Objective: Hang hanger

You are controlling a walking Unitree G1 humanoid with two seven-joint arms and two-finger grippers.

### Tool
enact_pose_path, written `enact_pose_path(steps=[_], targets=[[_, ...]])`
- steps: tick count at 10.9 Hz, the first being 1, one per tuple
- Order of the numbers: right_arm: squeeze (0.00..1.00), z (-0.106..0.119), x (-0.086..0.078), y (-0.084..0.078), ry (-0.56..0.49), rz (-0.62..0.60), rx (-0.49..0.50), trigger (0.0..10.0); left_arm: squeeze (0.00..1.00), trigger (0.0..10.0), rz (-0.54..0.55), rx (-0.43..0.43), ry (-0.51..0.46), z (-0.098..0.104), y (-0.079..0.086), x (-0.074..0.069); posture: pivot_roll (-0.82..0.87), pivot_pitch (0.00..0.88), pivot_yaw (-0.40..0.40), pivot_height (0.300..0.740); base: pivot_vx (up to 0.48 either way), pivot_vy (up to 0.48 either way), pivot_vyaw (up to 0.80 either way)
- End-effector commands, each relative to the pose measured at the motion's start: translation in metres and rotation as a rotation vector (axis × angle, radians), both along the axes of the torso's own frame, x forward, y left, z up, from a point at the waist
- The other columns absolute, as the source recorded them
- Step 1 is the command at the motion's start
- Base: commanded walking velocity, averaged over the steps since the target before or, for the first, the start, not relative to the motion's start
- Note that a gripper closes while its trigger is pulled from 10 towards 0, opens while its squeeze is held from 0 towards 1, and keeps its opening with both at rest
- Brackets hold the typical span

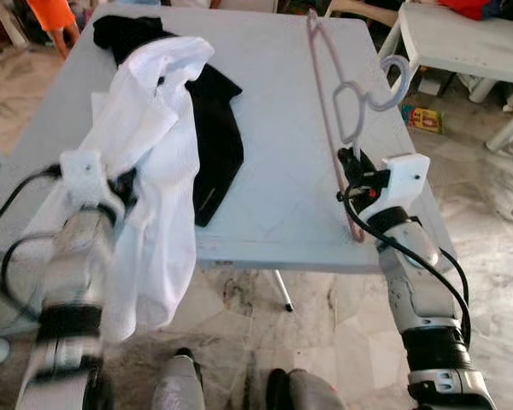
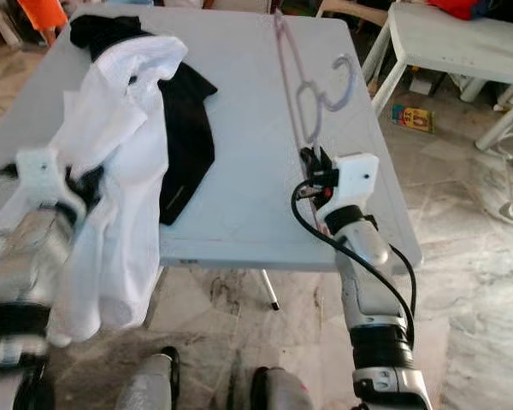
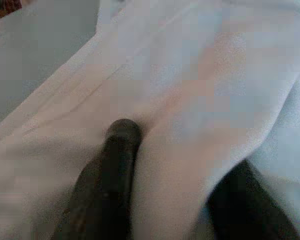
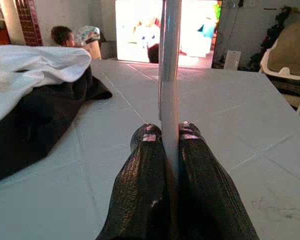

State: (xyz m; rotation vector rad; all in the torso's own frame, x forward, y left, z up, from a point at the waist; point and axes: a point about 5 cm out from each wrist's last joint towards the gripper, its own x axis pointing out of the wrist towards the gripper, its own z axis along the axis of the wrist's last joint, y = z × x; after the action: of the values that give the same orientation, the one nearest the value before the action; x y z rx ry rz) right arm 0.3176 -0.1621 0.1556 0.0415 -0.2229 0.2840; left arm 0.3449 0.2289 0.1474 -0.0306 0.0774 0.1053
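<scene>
- The right gripper (image 1: pixel 352 162) is pinched tight on one arm of the hanger (image 1: pixel 329 102); in the right wrist view the bar stands squeezed between both black fingers (image 4: pixel 140 200); the frame rises above the grey table (image 1: pixel 282 196), hook pointing right.
- The hanger looks thin, light and stiff; probably slick plastic, so it may pivot in a one-arm grip; holding nearer the neck would likely steady it.
- The left gripper (image 1: pixel 120 184) is buried in the white shirt (image 1: pixel 158 154), its fingers not closed on the cloth; the shirt is soft and limp, hanging off the table edge.
- A black garment (image 1: pixel 214 128) lies on the table, partly under the shirt.
</scene>
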Motion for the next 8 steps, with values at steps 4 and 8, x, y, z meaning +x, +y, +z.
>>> enact_pose_path(steps=[4, 8], targets=[[0.0, -0.02, -0.003, -0.008, 0.111, -0.031, -0.015, 10.0, 0.0, 0.0, -0.048, 0.062, -0.057, 0.027, -0.005, 0.039, -0.01, 0.209, -0.076, 0.74, 0.0, 0.0, 0.0], [0.0, -0.02, -0.005, -0.012, 0.109, -0.053, -0.019, 10.0, 0.0, 0.0, -0.145, 0.072, -0.111, 0.048, -0.034, 0.058, -0.03, 0.206, -0.067, 0.74, 0.0, 0.0, 0.0]])
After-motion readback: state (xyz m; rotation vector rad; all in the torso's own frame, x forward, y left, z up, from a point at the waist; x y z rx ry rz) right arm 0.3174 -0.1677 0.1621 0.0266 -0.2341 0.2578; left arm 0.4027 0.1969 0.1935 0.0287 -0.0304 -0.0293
